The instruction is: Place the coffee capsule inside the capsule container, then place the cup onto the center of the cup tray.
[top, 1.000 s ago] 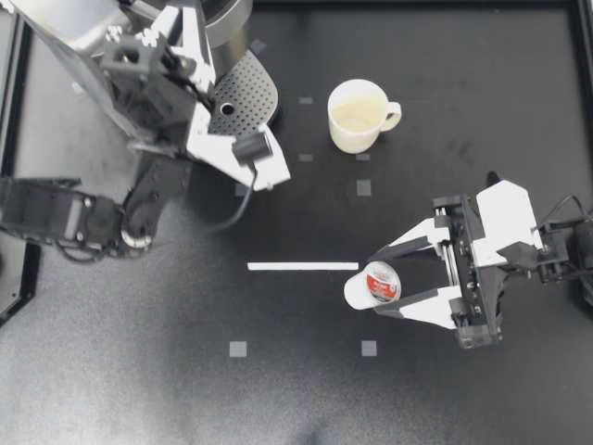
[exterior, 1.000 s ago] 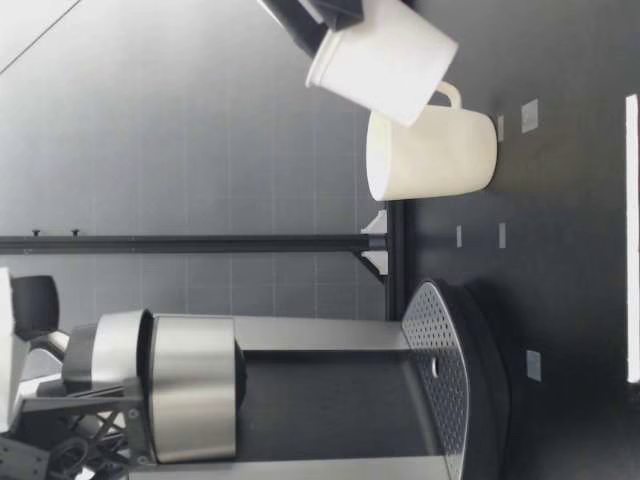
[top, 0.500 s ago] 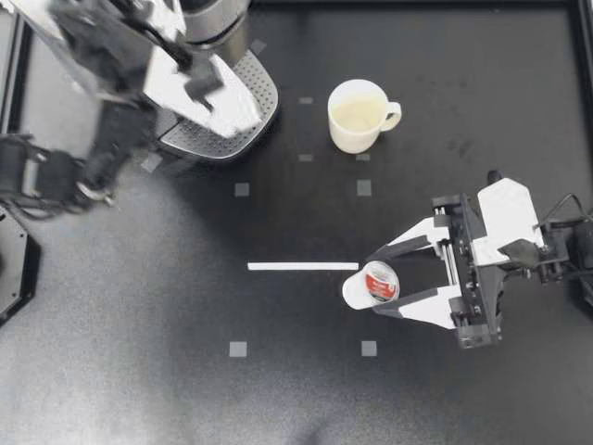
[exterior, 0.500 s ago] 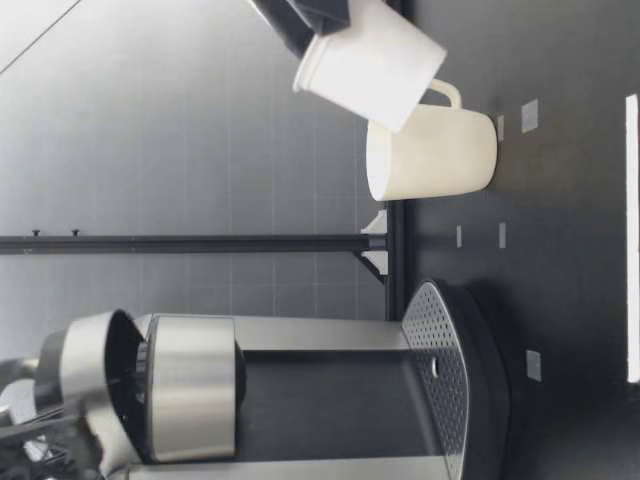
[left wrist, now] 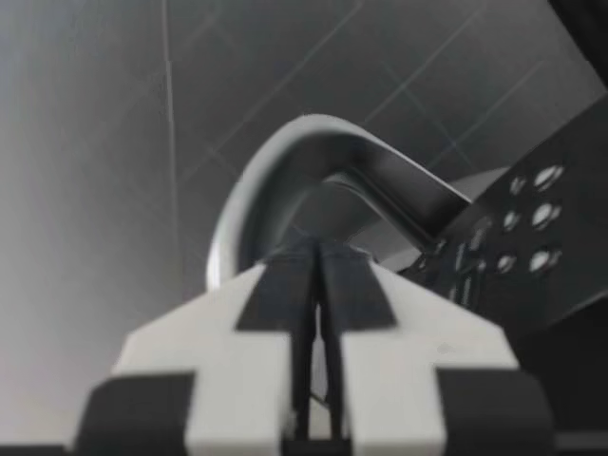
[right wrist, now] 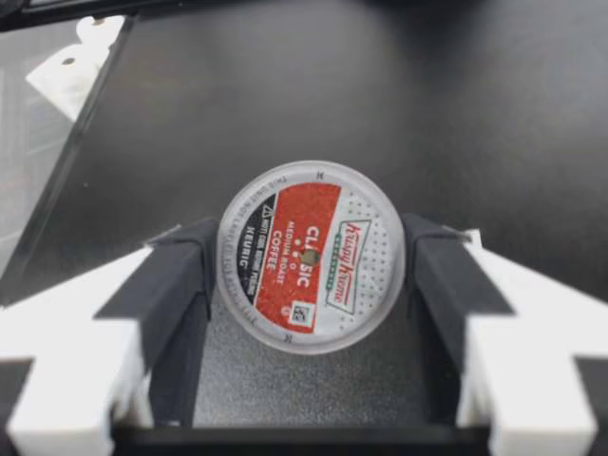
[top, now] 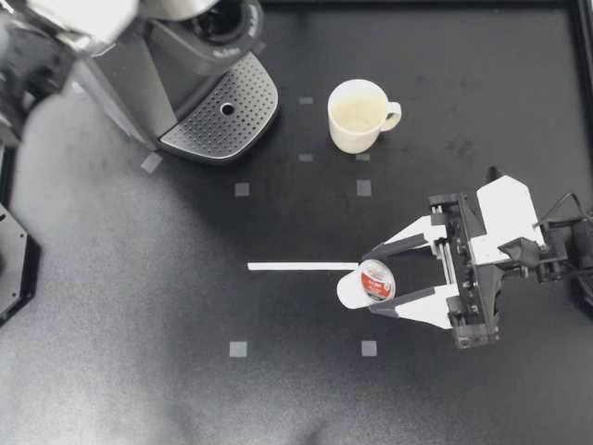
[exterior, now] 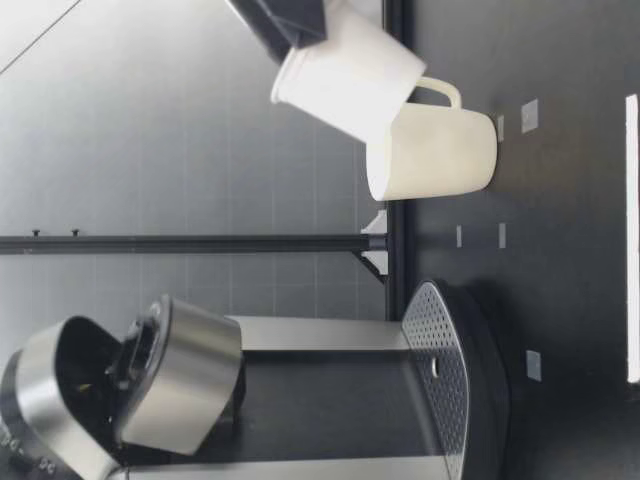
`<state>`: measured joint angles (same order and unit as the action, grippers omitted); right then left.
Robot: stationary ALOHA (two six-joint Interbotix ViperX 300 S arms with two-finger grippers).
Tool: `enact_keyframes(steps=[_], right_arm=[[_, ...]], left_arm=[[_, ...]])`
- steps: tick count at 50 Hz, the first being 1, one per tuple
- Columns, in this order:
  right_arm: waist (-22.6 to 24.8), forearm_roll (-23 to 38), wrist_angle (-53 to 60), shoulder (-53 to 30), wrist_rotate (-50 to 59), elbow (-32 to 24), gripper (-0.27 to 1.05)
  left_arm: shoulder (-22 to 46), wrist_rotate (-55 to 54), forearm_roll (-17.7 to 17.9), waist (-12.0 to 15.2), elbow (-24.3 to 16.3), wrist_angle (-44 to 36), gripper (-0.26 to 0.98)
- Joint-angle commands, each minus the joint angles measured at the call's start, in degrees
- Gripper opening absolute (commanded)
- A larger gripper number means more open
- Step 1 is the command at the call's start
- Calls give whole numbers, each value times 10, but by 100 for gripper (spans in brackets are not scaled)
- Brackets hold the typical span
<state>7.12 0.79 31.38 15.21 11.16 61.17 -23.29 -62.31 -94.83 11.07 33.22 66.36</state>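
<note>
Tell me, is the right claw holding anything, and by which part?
Yes: my right gripper holds the capsule by its sides, a finger on each.

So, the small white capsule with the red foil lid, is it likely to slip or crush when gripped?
Probably light: my right gripper holds the white plastic capsule with the red foil lid tilted in the air. Its tapered, smooth-looking wall may slide in the grip. Thin plastic could dent under hard squeezing.

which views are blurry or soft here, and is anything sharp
Top view: my left arm is smeared by motion beside the coffee machine; my right gripper and the coffee capsule are crisp. Left wrist view: the close fingers and the machine's lid ahead look soft. Right wrist view: the capsule's label is sharp.
</note>
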Motion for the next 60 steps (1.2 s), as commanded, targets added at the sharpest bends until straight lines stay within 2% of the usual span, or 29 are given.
enact_keyframes(steps=[1, 11, 20, 29, 38, 51, 60], right_arm=[[-3, -1, 6, 9, 1, -13, 53], [-4, -1, 5, 10, 1, -18, 53], [-14, -1, 14, 20, -6, -34, 53], [-79, 1, 18, 60, -40, -69, 53], [-153, 1, 16, 84, -120, -127, 53], [-229, 1, -24, 56, -184, -213, 53], [-252, 4, -83, 11, -190, -276, 53]], left_arm=[[-31, -28, 7, 22, 4, -38, 4], [-72, -93, 18, 66, 34, -115, 4], [-101, -117, 18, 69, 43, -139, 4], [-149, -157, 15, 69, 46, -236, 4], [-223, -221, 1, 69, 76, -328, 4], [-284, -259, -2, 69, 126, -349, 4], [-282, -263, -2, 69, 131, -346, 4]])
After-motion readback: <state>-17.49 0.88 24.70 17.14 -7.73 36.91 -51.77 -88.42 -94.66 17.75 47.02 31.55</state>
